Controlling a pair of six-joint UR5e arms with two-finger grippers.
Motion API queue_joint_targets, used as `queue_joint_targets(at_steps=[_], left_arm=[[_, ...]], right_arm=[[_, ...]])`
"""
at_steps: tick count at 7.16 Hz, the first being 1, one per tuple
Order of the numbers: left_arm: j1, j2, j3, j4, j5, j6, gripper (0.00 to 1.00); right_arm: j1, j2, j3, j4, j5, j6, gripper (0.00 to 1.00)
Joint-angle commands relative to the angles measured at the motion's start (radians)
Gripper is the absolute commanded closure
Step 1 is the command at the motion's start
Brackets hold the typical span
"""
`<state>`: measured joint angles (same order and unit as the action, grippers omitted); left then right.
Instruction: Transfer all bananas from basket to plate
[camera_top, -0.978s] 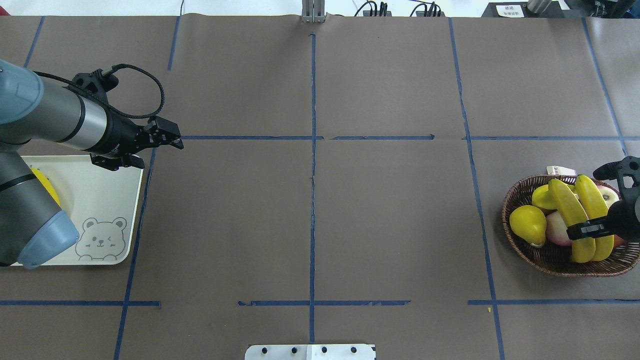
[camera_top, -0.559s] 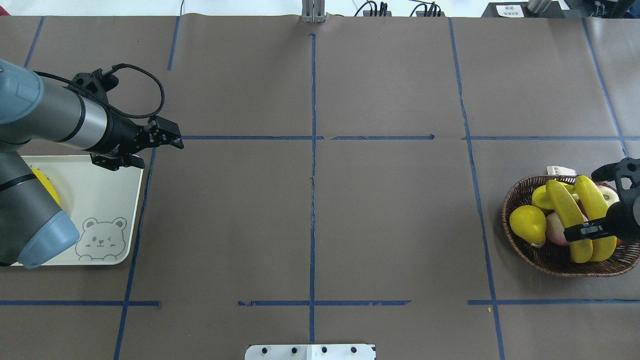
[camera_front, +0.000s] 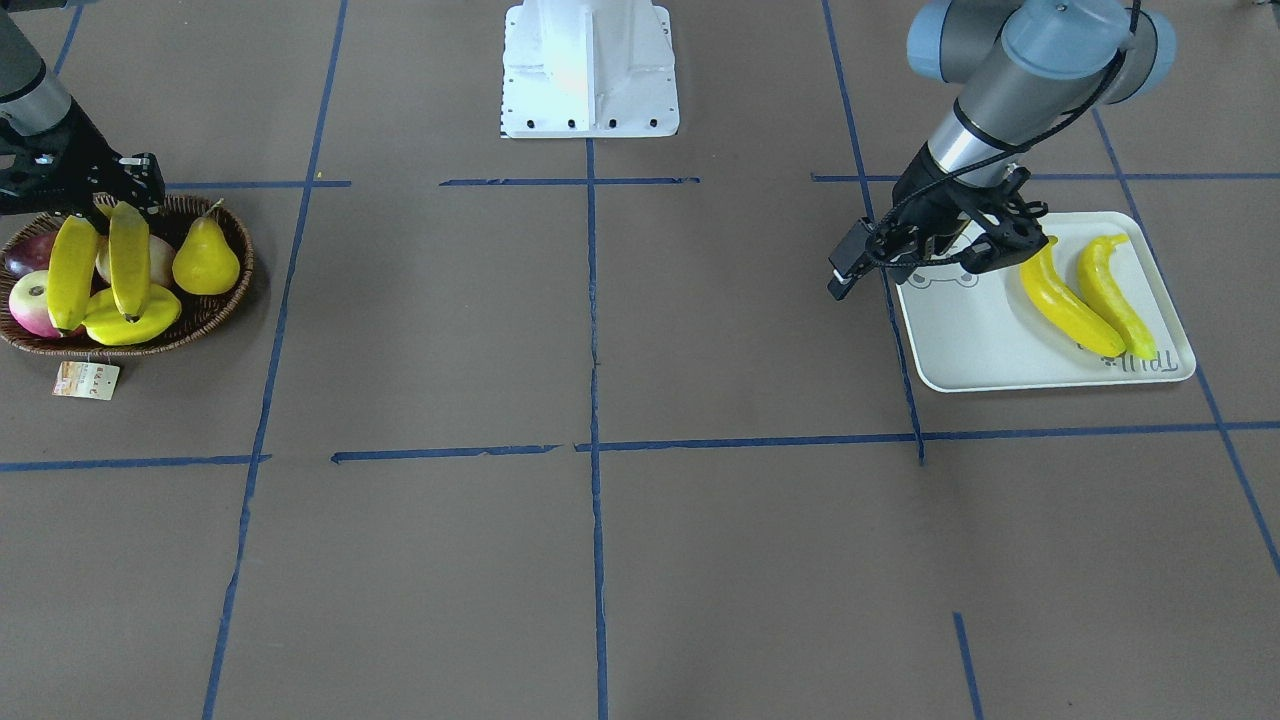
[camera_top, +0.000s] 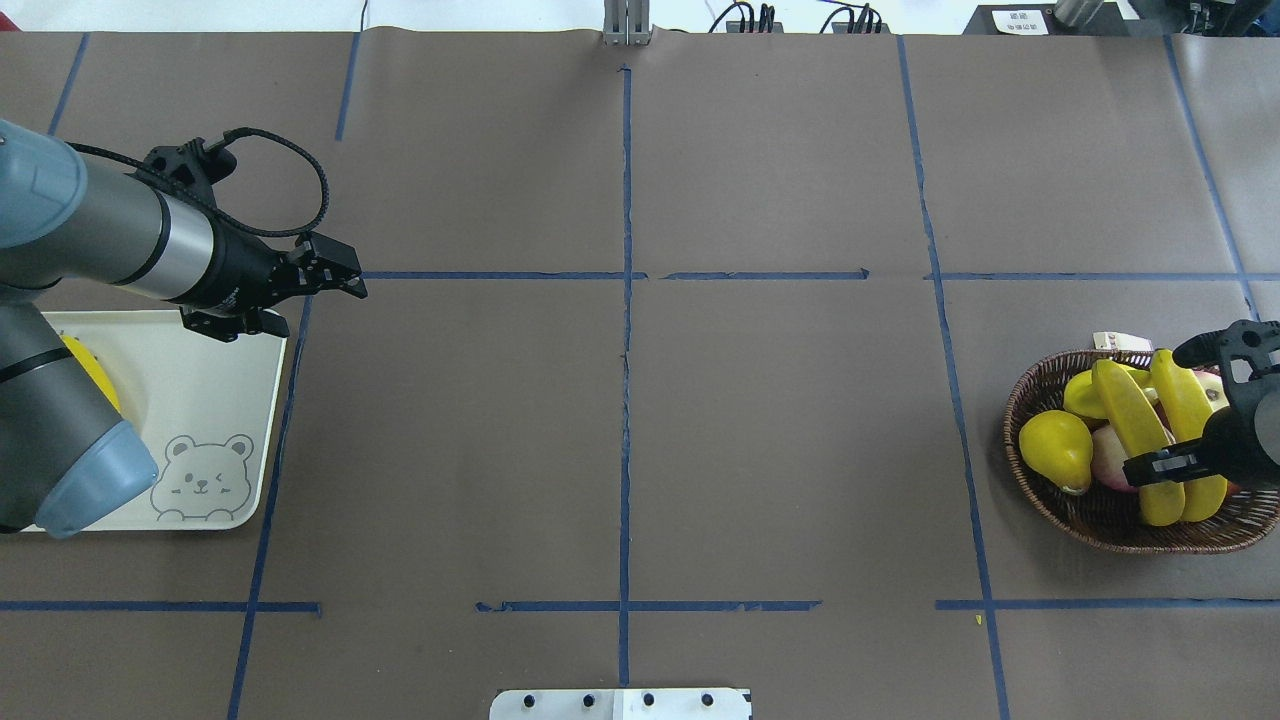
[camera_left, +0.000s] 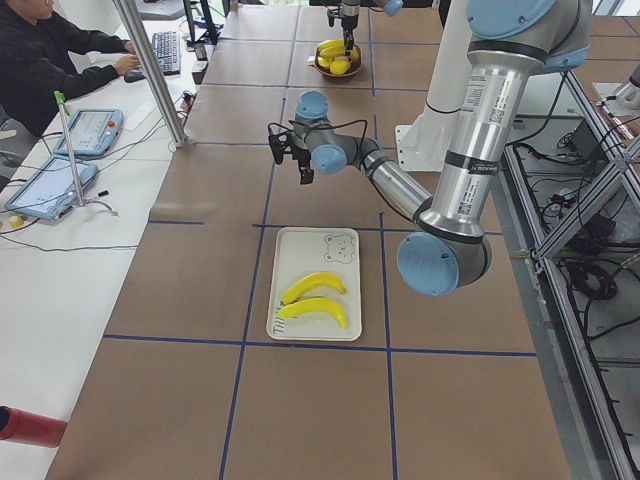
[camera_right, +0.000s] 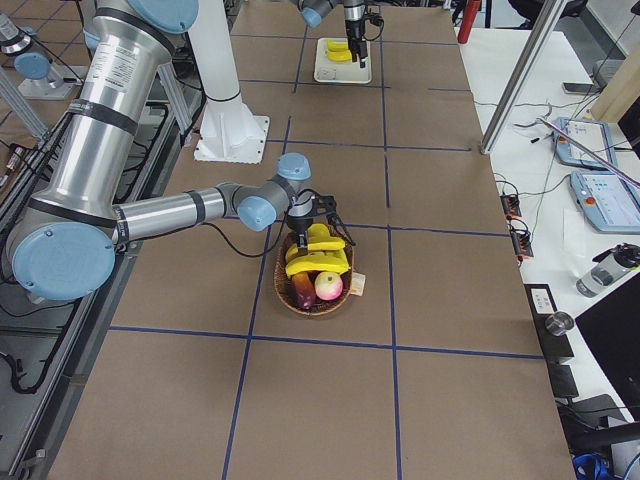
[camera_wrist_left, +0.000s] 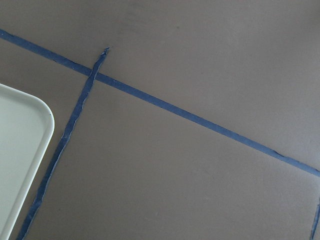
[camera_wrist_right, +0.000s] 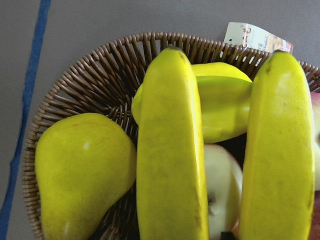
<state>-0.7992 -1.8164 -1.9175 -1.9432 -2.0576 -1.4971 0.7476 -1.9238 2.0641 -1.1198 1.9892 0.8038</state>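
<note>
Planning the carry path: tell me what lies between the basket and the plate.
Overhead view: only table cover with blue tape lines between basket and plate; the left gripper hovers at the plate's corner.

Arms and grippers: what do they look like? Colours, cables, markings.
Left arm and right arm: silver-grey tubes, pale blue joint caps, black wrist ends. Left gripper and right gripper: black, two-fingered. A black braided cable loops at the left wrist. White printed label strip on the left arm's upright link.
</note>
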Motion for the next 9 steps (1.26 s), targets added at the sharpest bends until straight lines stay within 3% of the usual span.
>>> queue_joint_targets(at_steps=[1, 2, 3, 4, 7, 8, 9], left_arm=[[-0.002, 0.002, -0.005, 0.0, 0.001, 0.0, 0.0], [0.0, 0.003, -0.006, 0.001, 0.001, 0.0, 0.0], [0.0, 0.003, -0.003, 0.001, 0.001, 0.0, 0.0], [0.0, 0.005, -0.002, 0.001, 0.001, 0.0, 0.0], [0.0, 0.003, -0.003, 0.0, -0.001, 0.0, 0.0], [0.0, 0.002, -0.003, 0.0, -0.001, 0.0, 0.0], [0.0, -0.001, -0.006, 0.0, -0.001, 0.0, 0.0]], right_arm=[[-0.004, 0.003, -0.007, 0.0, 0.0, 0.0, 0.52], [-0.002, 0.005, -0.001, 0.0, 0.002, 0.0, 0.78], [0.001, 0.008, 0.016, 0.002, 0.005, -0.002, 0.93], [0.007, 0.008, 0.045, 0.003, 0.034, 0.0, 0.99], [0.316, 0.037, 0.083, 0.002, 0.432, -0.003, 0.99], [0.353, 0.063, 0.094, 0.002, 0.509, -0.003, 0.99], [0.339, 0.151, 0.09, -0.002, 0.516, 0.003, 0.99]])
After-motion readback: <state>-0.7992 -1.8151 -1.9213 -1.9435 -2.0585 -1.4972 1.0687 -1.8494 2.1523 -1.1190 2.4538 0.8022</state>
